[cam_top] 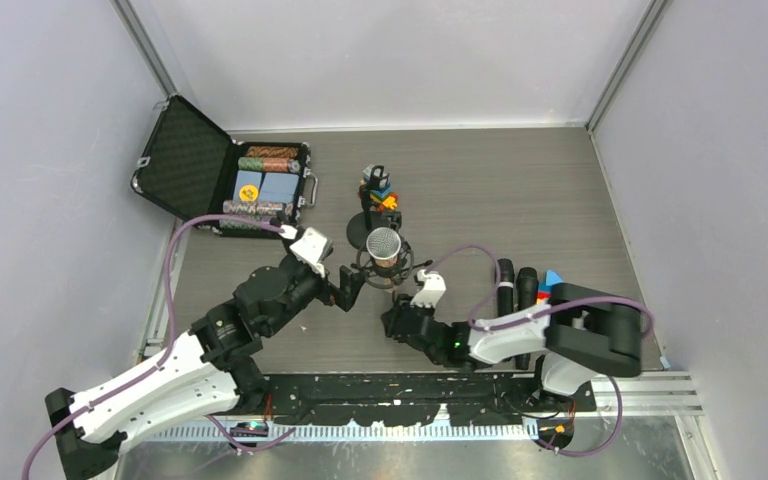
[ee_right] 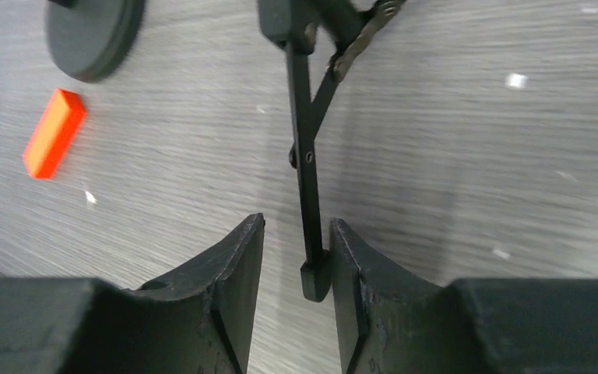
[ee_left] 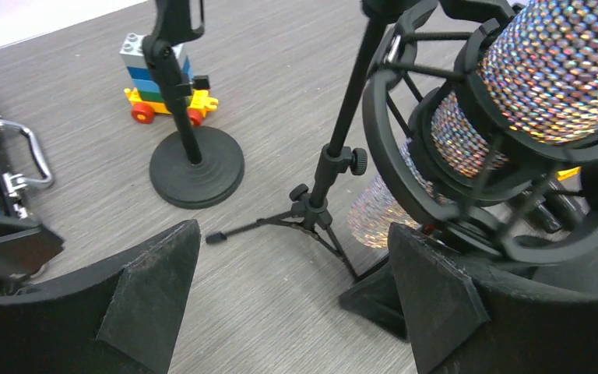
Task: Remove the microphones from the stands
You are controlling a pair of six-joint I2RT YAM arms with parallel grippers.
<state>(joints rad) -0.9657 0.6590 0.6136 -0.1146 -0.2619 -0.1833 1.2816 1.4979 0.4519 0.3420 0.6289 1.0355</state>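
Glittery silver microphone sits in its black tripod stand mid-table, between both arms; grey tabletop lies open rightward. Left wrist: left gripper spread wide, round-based black stand ahead. Right wrist: right gripper narrowly parted around a tripod leg.

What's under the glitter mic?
Shock mount around the mic, then a tripod stand on the table. Two legs show; the rest is covered by the mount and the grippers.
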